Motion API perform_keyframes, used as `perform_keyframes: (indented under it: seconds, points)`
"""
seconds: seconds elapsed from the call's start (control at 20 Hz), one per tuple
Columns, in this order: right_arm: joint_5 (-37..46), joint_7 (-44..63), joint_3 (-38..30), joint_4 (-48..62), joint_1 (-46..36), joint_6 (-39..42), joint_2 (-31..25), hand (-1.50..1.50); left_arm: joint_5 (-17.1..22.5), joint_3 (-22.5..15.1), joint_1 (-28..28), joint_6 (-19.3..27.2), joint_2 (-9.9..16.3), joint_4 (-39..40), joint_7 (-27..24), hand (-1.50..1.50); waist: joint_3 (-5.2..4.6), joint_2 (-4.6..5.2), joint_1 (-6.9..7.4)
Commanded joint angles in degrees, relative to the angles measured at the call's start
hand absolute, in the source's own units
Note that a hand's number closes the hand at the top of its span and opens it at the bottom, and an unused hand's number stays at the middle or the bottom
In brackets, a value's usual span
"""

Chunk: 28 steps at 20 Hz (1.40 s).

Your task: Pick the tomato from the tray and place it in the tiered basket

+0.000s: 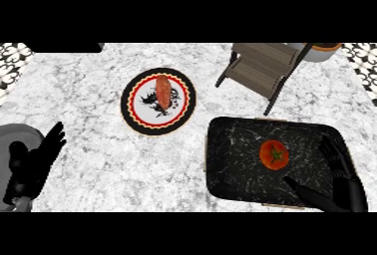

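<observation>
A red tomato [274, 154] sits on the dark tray [228, 164], just up and left of the right hand [335, 187] — open, thumb and fingers spread, not yet touching it. The tiered basket [261, 69] stands beyond the tray on the marble surface [95, 79]; the left hand [33, 164] rests open, far off

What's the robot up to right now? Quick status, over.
Right hand open beside tomato on tray, not gripping. Left hand open, resting. Path to tiered basket unblocked.
</observation>
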Motion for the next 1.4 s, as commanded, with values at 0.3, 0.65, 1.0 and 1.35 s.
perform_keyframes:
  seconds: [0.3, 0.65, 1.0, 1.35]
  points:
    - [8.7, 26.7, 9.9, -16.4, 0.0, 8.9, -12.3, -1.50, 0.9, 2.0, 3.4, -2.6, -0.6, -0.5, -2.2, 0.00, 0.04, -0.25, 0.21]
    - [5.7, 45.9, 7.6, -24.7, -7.7, 13.6, -12.7, -1.50, -0.7, 4.4, 3.6, -6.2, -1.8, 2.2, -4.5, 0.00, 0.11, -0.14, -0.02]
    - [6.6, 54.1, 7.9, -24.7, -6.4, 19.4, -14.8, -1.50, -2.9, 4.7, 3.3, -4.6, -3.7, -1.8, -0.2, 0.00, 0.14, -0.14, -0.12]
    - [5.1, 53.6, 1.0, -21.7, -4.8, 24.0, -15.9, -1.50, -5.8, 5.3, 2.0, -2.8, -6.4, -5.6, 4.9, 0.00, 0.16, -0.14, -0.19]
